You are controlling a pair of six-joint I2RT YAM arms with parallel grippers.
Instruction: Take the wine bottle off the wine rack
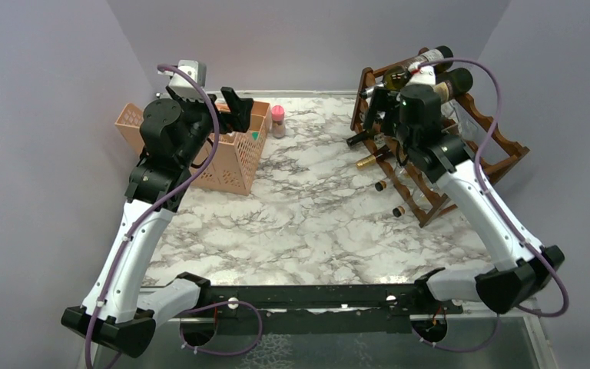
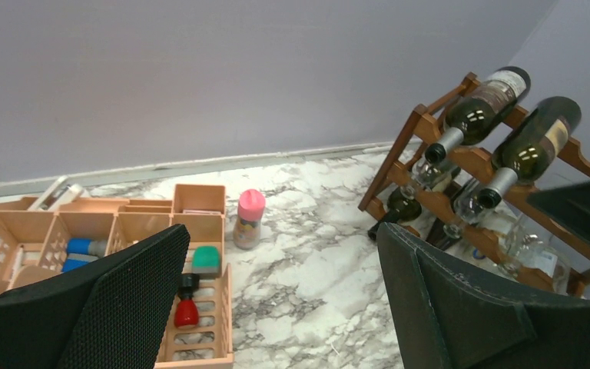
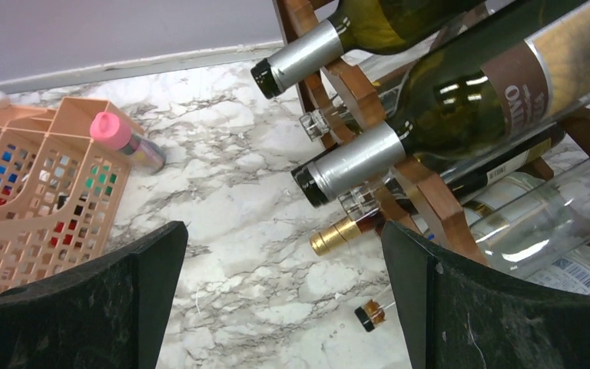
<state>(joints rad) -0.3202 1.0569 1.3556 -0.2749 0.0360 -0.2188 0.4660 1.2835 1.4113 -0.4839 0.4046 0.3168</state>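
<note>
Clearly the right tool (image 3: 280,234), its jaws spread and empty, is the nearer one, facing the wine bottle (image 3: 445,108) that lies on the wine rack (image 3: 426,204) sloping neck-first down toward it.

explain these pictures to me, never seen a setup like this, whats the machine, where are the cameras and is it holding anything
These are two robot arms bolted at the near edge of a marble table. The wide picture comes from a fixed camera above and behind them. The other two come from a camera on each wrist, so the dark shapes at the bottom are that arm's own fingers. On the right stands a dark wooden wine rack with several wine bottles lying in it. On the left is a peach plastic organiser holding small items, with a pink-capped bottle beside it. The left tool and the right tool are both open and hold nothing; the right one is close to the rack.
</note>
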